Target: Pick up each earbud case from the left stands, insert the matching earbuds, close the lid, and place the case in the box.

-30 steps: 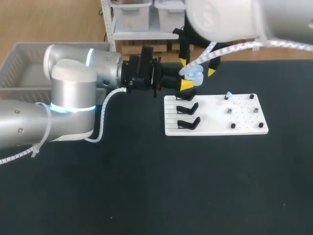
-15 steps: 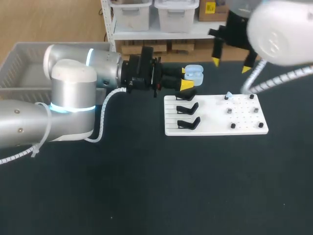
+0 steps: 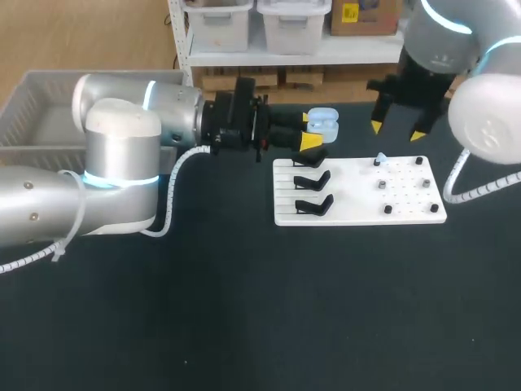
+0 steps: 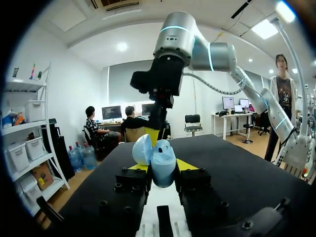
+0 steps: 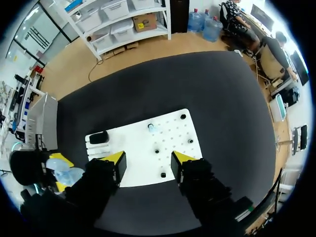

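A light blue earbud case [image 3: 323,124] with its lid open is held level above the table behind the white board [image 3: 358,213], with my left gripper [image 3: 312,130] shut on it. In the left wrist view the case [image 4: 162,163] sits between the yellow tips, lid [image 4: 142,149] swung aside. My right gripper [image 3: 397,130] hangs open and holds nothing over the board's far right edge. A pale blue earbud [image 3: 381,156] sits on a peg just below it. From the right wrist, the earbud [image 5: 151,128] lies ahead of the right gripper [image 5: 148,160], and the case [image 5: 64,174] is off to one side.
Three black stands [image 3: 313,181] line the board's left side and several small dark pegs [image 3: 388,209] dot its right side. A grey basket [image 3: 32,114] stands at the table's far left, behind my left arm.
My right arm has pulled away from the case and swung right, over the board's far right edge. Its fingers have narrowed a little. The left arm and case have stayed still.
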Robot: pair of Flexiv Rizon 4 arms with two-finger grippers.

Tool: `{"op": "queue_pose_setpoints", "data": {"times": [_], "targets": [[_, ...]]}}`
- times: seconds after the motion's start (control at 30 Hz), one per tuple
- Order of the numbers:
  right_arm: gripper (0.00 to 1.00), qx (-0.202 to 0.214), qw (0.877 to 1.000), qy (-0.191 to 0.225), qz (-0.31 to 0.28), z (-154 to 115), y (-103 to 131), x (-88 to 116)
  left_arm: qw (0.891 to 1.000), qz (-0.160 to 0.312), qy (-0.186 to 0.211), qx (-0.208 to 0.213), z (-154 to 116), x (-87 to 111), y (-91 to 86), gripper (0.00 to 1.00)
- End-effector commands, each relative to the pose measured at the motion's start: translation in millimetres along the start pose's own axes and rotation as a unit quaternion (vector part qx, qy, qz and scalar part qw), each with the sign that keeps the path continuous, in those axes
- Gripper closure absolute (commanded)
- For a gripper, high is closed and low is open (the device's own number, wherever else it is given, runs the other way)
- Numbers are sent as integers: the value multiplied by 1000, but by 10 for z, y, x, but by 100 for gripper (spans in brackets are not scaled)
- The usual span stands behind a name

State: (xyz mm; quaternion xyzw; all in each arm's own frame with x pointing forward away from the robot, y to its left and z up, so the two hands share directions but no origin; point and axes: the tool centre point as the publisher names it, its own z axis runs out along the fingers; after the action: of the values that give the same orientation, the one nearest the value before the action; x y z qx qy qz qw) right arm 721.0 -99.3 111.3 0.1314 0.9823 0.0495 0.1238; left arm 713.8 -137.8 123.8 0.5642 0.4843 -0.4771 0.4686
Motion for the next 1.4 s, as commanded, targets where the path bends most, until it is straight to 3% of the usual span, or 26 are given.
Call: {"op": "queue_pose_setpoints", "data": {"times": [0.03, 0.37, 1.4], "targets": [[35, 9, 1000, 10, -11, 220, 42, -79, 1000, 2, -1, -2, -1, 10, -10, 100], [50, 16, 999, 34, -36, 608, -46, -104, 1000, 2, -1, -2, -1, 10, -10, 100], [58, -25, 995, 54, -74, 979, -91, -130, 1000, 2, -1, -2, -1, 10, -10, 100]]}}
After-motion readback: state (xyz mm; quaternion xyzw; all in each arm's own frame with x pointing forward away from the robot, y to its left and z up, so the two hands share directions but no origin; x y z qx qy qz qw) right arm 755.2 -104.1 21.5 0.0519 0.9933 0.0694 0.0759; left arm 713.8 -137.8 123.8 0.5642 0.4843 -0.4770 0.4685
